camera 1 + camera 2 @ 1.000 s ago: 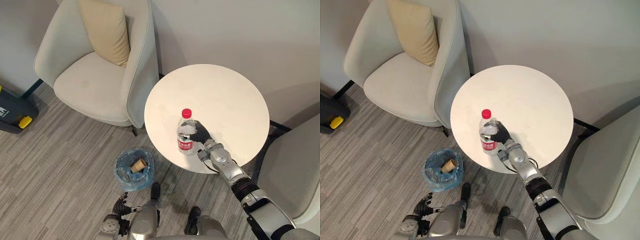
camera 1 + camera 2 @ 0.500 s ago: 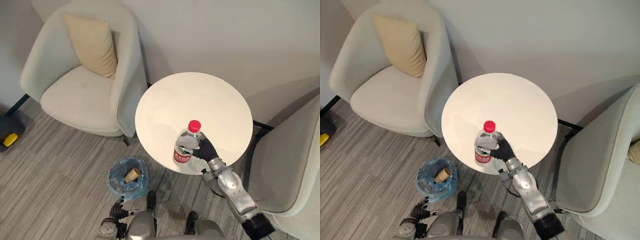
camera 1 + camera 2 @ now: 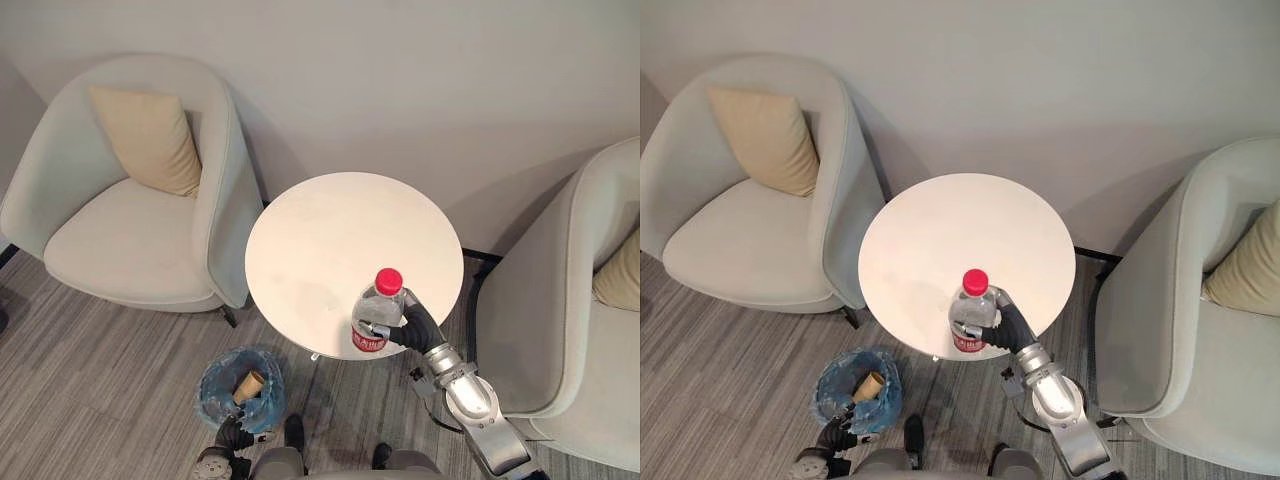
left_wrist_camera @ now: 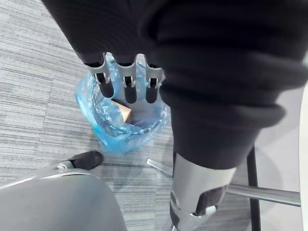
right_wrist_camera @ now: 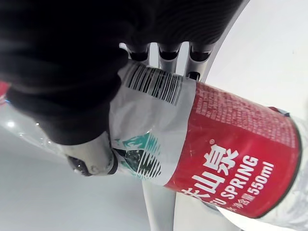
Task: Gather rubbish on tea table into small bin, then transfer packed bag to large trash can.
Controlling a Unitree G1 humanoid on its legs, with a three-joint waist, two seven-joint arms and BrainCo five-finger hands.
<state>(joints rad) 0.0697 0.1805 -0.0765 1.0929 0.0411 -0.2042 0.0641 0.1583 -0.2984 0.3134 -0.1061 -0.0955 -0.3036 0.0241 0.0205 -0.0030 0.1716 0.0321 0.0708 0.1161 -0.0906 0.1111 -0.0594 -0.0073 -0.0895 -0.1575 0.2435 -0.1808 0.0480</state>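
Gripping the water bottle (image 3: pixel 378 312) in my right hand (image 3: pixel 420 330), I see in the left eye view that it is upright, red cap on top, over the near edge of the tea table (image 3: pixel 300 230). My fingers are curled round its labelled waist, and its base is clear of the top. The small bin (image 3: pixel 240 388) sits on the floor off the table's near-left edge, below the bottle, so I judge the carry runs leftward and down. In the left wrist view my left hand (image 4: pixel 126 84) hangs with straight, loose fingers just above that bin, nearer it than the right. In the right wrist view my thumb (image 5: pixel 91 156) and fingers (image 5: pixel 166 52) clamp the label between them.
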